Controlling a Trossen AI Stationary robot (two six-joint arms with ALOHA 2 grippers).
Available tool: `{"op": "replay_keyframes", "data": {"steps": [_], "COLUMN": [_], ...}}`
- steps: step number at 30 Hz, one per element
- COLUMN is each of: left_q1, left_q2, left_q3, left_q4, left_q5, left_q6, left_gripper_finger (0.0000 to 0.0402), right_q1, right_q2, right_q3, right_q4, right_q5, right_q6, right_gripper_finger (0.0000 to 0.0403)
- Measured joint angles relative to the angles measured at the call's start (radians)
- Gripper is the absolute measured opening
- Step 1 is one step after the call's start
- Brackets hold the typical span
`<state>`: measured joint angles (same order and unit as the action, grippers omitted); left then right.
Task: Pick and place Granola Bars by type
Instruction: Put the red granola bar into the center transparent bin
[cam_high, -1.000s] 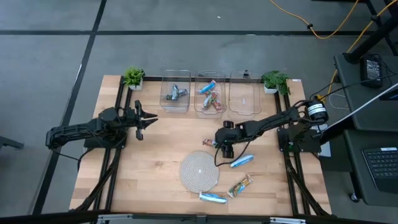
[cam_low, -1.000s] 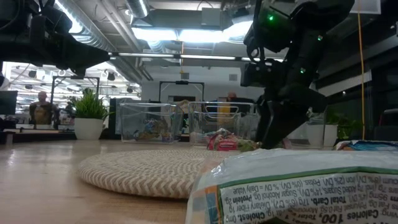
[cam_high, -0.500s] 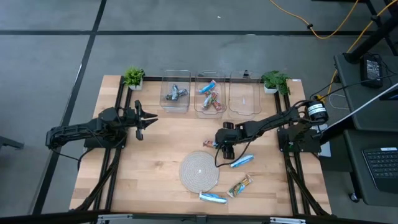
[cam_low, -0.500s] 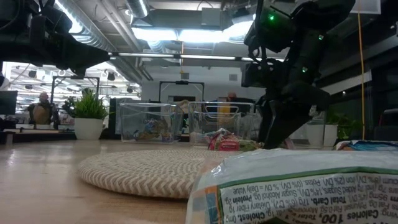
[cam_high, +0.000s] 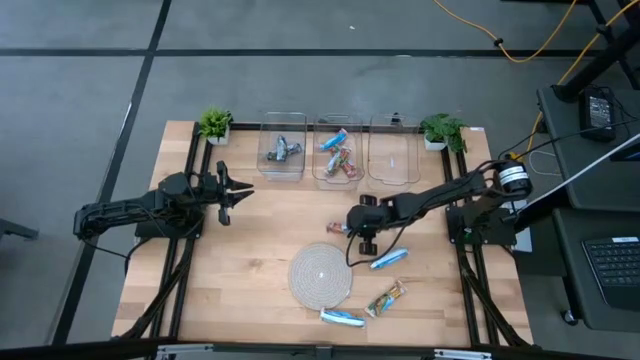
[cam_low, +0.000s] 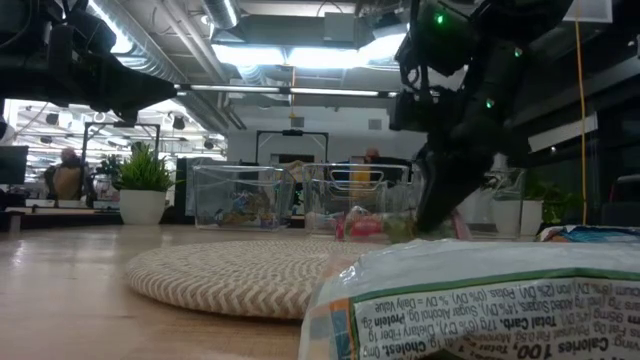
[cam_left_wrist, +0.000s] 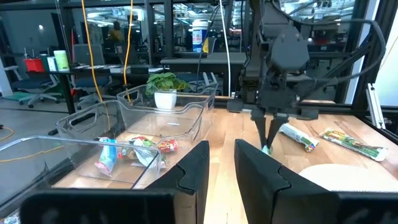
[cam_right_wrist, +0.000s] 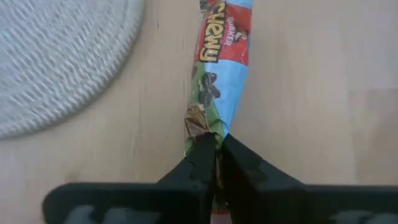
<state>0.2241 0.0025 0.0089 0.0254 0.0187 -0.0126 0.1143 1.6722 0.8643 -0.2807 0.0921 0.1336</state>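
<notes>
At the near edge of the worktop (cam_high: 250, 270) lies a blue bar (cam_high: 342, 318), with a green-and-orange bar (cam_high: 386, 298) just beside it. Behind them sits the round woven mat (cam_high: 321, 273). Another blue bar (cam_high: 389, 258) lies beside the mat on the right arm's side.

The right hand (cam_high: 350, 232) is down near the worktop just past the mat. Its two fingers (cam_right_wrist: 205, 158) are pinched together on the end of a red, green and light-blue bar (cam_right_wrist: 219, 81). The bar extends straight out from the fingertips, with the mat's rim beside it. In the high view, only a short length of this bar (cam_high: 338, 228) shows at the hand's tip. Whether the bar rests on the wood or is raised off it cannot be told.

The left hand (cam_high: 238, 190) hangs well apart, on the left half of the worktop. Its fingers (cam_left_wrist: 196, 171) stand close together with a narrow gap between them, and they hold nothing.

Three clear bins stand in a row along the far edge.
- The left bin (cam_high: 282, 160) holds grey-blue bars (cam_high: 281, 150).
- The middle bin (cam_high: 338, 163) holds a blue bar and a red-and-green one.
- The right bin (cam_high: 394, 162) shows no bars.

A small potted plant (cam_high: 214, 124) stands at the left end of the row. Another plant (cam_high: 441, 130) stands at the right end.
</notes>
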Motion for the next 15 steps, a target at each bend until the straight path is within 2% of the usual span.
{"op": "replay_keyframes", "data": {"steps": [7, 15], "left_q1": [0.0, 0.0], "left_q2": [0.0, 0.0], "left_q3": [0.0, 0.0], "left_q4": [0.0, 0.0], "left_q5": [0.0, 0.0], "left_q6": [0.0, 0.0], "left_gripper_finger": [0.0072, 0.0069], "right_q1": [0.015, 0.044], "right_q2": [-0.068, -0.086], "right_q3": [0.103, 0.282], "right_q4": [-0.135, -0.331], "right_q5": [0.011, 0.12], "right_q6": [0.014, -0.012], "right_gripper_finger": [0.0009, 0.0006]}}
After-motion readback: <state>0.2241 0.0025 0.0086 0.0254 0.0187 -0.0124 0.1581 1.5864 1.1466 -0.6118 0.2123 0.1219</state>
